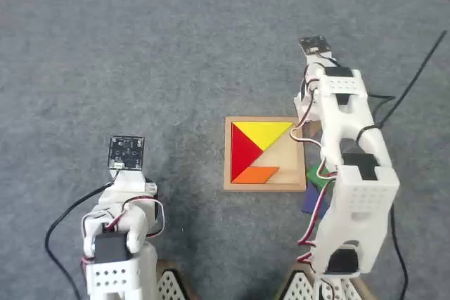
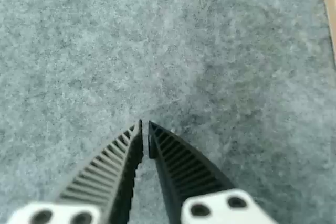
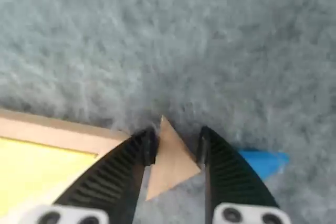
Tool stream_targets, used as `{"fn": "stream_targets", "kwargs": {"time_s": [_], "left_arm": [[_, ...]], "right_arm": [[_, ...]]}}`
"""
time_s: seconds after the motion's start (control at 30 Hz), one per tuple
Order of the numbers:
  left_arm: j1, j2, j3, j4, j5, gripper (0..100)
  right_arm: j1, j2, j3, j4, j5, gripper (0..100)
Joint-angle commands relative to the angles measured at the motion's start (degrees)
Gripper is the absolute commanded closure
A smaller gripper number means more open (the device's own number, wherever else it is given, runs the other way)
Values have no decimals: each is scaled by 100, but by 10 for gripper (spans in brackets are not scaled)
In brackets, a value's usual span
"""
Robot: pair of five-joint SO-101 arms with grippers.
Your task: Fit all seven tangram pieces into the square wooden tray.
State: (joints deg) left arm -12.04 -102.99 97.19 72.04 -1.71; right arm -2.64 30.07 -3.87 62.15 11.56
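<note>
The square wooden tray (image 1: 228,173) lies mid-table with a yellow triangle (image 1: 264,133), a red triangle (image 1: 244,152) and an orange parallelogram (image 1: 255,174) in it. My right arm (image 1: 344,124) hangs over the tray's right side. In the right wrist view my right gripper (image 3: 176,137) is shut on a tan triangle (image 3: 169,161), just off the tray's corner (image 3: 63,132) and above the carpet. A blue piece (image 3: 262,162) lies beside one finger. A green piece (image 1: 316,176) and a dark blue piece (image 1: 311,202) show right of the tray. My left gripper (image 2: 145,126) is shut and holds nothing.
Grey carpet covers the whole table. My left arm (image 1: 123,201) stands at the front left, far from the tray, whose edge (image 2: 331,9) just shows in the left wrist view. Cables trail at the right behind the right arm.
</note>
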Motion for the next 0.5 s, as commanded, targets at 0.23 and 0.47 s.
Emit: {"fn": "stream_targets", "kwargs": {"time_s": [0.23,0.47], "left_arm": [[-9,-105,-75,18,97,982],[-9,-105,-75,18,97,982]], "right_arm": [[347,-75,-185,435,-141,844],[303,-840,879,-295,-246,843]]}}
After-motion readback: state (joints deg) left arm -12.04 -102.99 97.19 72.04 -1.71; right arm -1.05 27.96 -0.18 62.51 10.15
